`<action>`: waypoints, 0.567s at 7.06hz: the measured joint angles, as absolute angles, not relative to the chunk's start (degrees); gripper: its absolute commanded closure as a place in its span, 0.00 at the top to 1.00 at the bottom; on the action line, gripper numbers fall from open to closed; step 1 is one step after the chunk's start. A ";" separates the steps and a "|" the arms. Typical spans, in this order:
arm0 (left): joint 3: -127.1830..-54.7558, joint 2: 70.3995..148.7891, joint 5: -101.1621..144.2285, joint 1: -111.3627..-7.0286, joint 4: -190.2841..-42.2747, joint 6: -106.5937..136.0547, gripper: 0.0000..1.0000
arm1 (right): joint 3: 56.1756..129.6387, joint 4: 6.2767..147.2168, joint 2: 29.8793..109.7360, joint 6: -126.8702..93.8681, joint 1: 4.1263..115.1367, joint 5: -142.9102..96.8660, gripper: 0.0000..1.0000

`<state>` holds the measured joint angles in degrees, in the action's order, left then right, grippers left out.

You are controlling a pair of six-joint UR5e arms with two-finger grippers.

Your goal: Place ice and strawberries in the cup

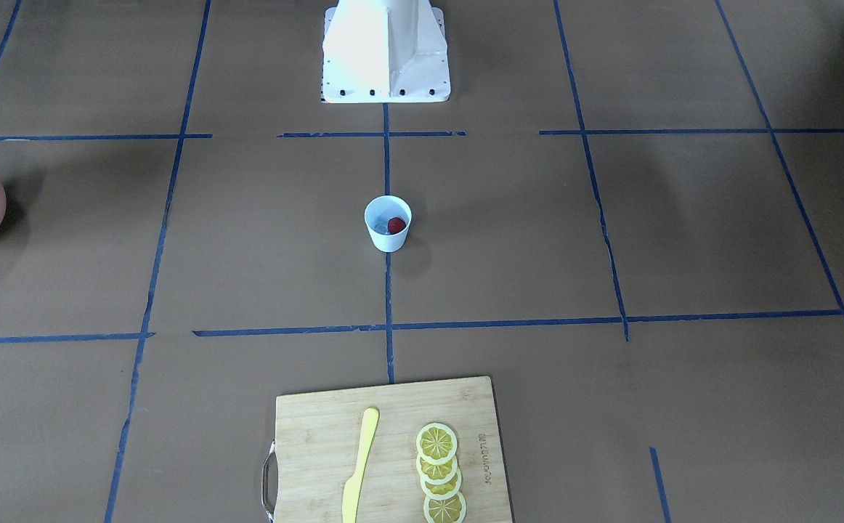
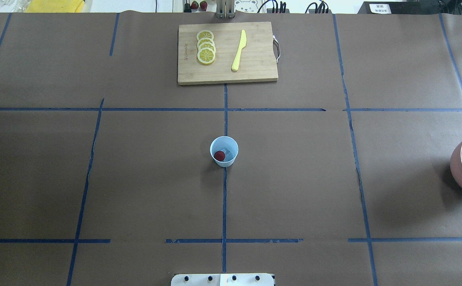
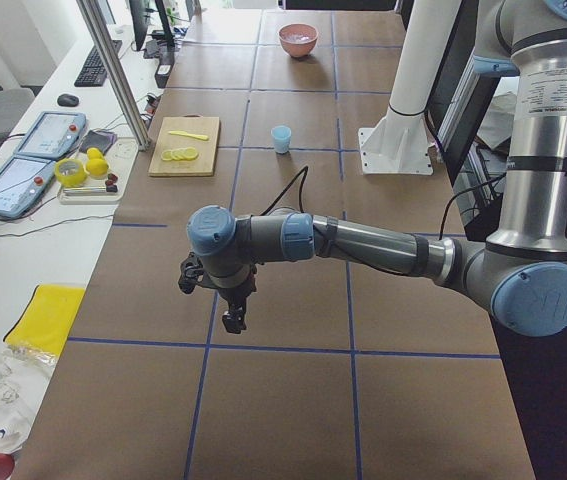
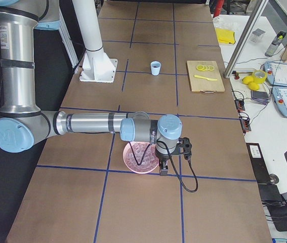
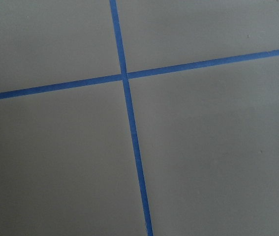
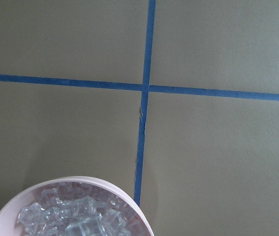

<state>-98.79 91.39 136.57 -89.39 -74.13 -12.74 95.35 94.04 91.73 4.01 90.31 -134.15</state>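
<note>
**Status.** The cup (image 2: 224, 151) stands upright at the centre of the desk (image 2: 135, 178), on a tape line. The strawberry (image 2: 219, 155) lies inside it, next to a pale glassy shape that appears to be ice (image 2: 227, 151). More cubes fill the pink bowl (image 2: 458, 174) at the desk's right end, well apart from the cup.

**Hands.** The left hand (image 3: 232, 322) hangs over bare desk at the left end. The right hand (image 4: 163, 171) hangs just beside the bowl. Both show only in the side views, so it cannot be told whether either is spread or pressed together. Neither wrist view shows fingers or a carried item.

**Assessment.** Both items seem to be in the cup, so the task looks complete or nearly so.

**Hazards, if more ice is fetched.**
1. The right hand is close to the bowl's rim. An off-centre descent could strike the rim and shove or tip the bowl.
2. The cubes are smooth, small and loosely piled. A pinch could squeeze one out, or drop it on the long run to the cup.
3. The cup looks light and narrow. A hand arriving low or off-centre could topple it and spill the contents.
4. The lemon slices (image 2: 206, 47) on the cutting board (image 2: 255, 73) are not required, and taking one would be an error.
</note>
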 measured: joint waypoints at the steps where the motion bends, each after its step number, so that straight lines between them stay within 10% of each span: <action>1: -98.76 90.95 136.56 -89.37 -74.76 -12.84 1.00 | 95.28 94.03 91.58 3.79 90.32 -134.20 0.99; 4: -98.73 90.47 136.47 -89.31 -77.16 -12.97 1.00 | 95.20 93.69 91.50 3.19 90.27 -134.49 0.99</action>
